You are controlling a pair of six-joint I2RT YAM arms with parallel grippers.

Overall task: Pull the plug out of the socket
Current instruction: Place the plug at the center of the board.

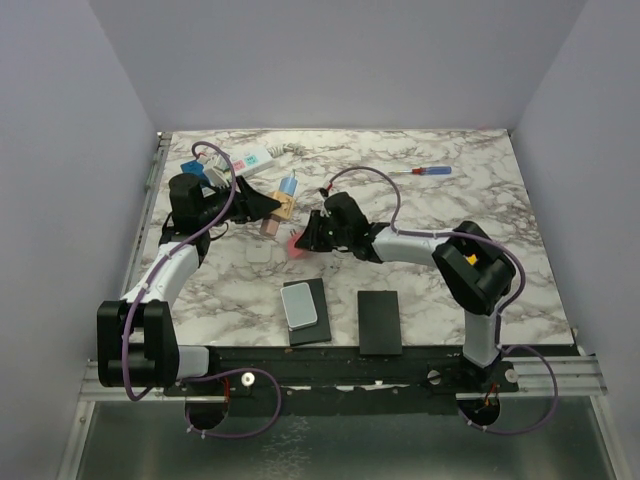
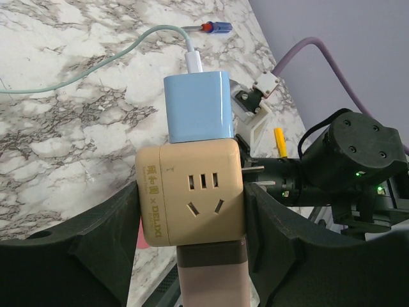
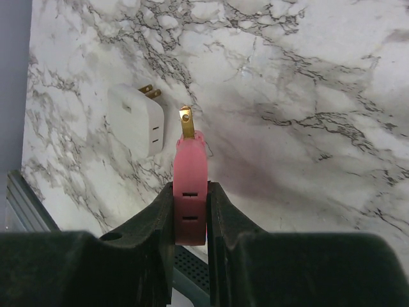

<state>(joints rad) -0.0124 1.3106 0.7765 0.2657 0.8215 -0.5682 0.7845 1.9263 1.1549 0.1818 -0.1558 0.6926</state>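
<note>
the left claw pinches the beige cube socket, with a blue charger plugged into its top. just right of that socket, clear of it, the right claw pinches the pink plug, prongs bare over the marble worktop.

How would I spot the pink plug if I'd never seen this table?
Start at the marble table and find the black right pincer near its middle. Clamped in it is a slim pink plug with a brass prong sticking out beyond the tips. Its neighbour, a white charger block, lies loose on the marble; only the plug is pink and gripped.
</note>
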